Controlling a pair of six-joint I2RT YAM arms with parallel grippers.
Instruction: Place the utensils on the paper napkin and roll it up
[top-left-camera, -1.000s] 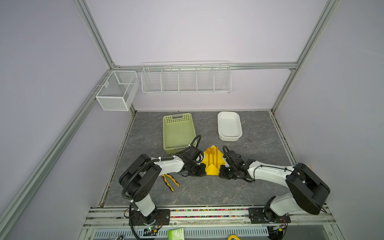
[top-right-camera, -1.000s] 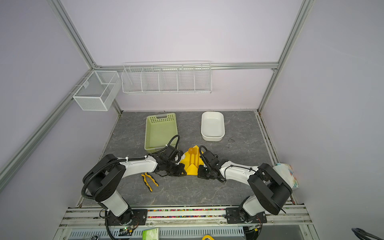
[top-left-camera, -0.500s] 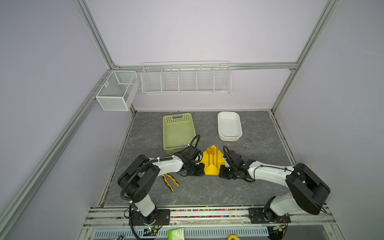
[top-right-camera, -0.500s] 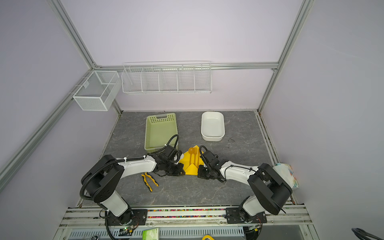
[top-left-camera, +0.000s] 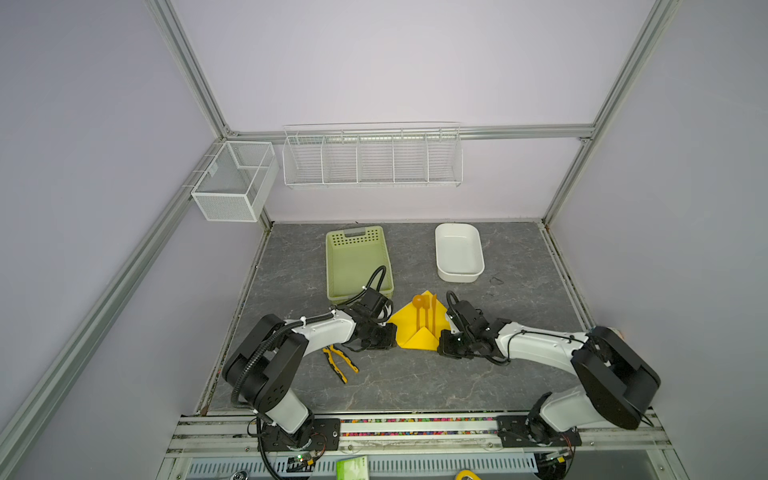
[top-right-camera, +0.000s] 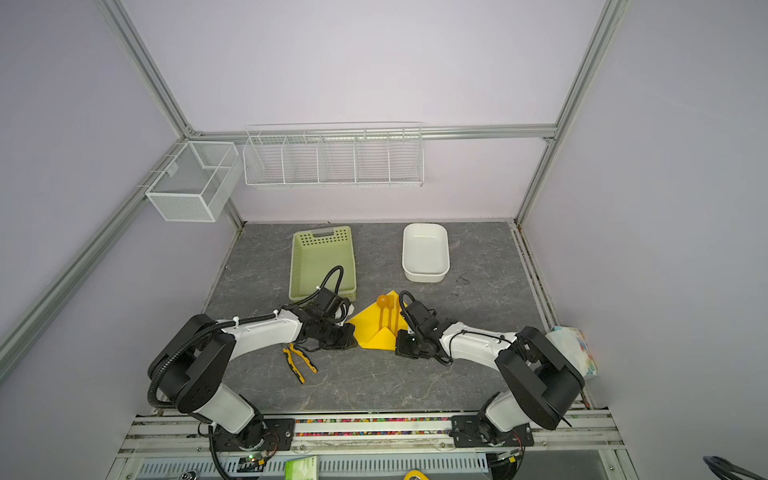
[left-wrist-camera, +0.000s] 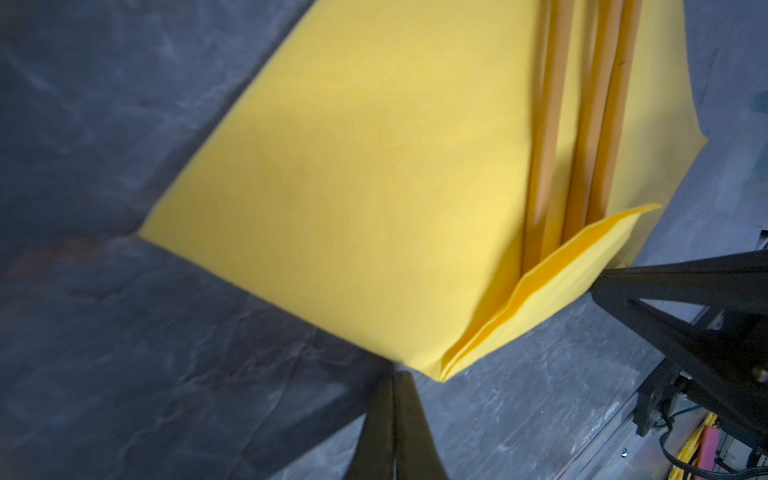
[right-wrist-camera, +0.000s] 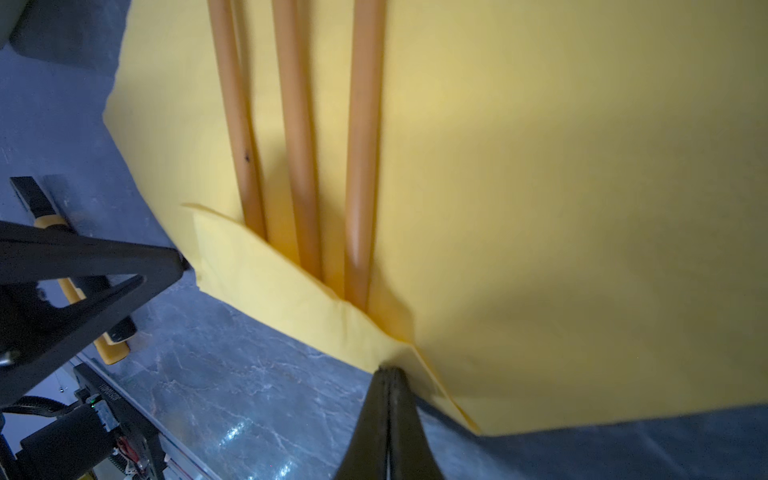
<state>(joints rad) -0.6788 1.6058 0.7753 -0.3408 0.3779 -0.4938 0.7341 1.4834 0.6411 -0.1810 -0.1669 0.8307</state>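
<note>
The yellow paper napkin (top-left-camera: 405, 326) (top-right-camera: 368, 328) lies on the grey table as a diamond. Its near corner is folded up into a triangle (top-left-camera: 420, 338) over the handle ends. Three orange utensils (top-left-camera: 426, 311) (right-wrist-camera: 297, 124) lie side by side along its middle, and the spoon bowl (top-left-camera: 418, 300) is at the far end. My left gripper (top-left-camera: 394, 336) (left-wrist-camera: 395, 374) is shut, with its tip at the left end of the folded edge. My right gripper (top-left-camera: 440, 334) (right-wrist-camera: 388, 369) is shut, with its tip touching the right end of the fold. I cannot make out paper between either pair of jaws.
Yellow-and-black pliers (top-left-camera: 340, 363) lie just left of the napkin, under the left arm. A pale green basket (top-left-camera: 332, 266) and a white tub (top-left-camera: 437, 249) stand behind the napkin. Wire racks (top-left-camera: 372, 158) hang on the back wall.
</note>
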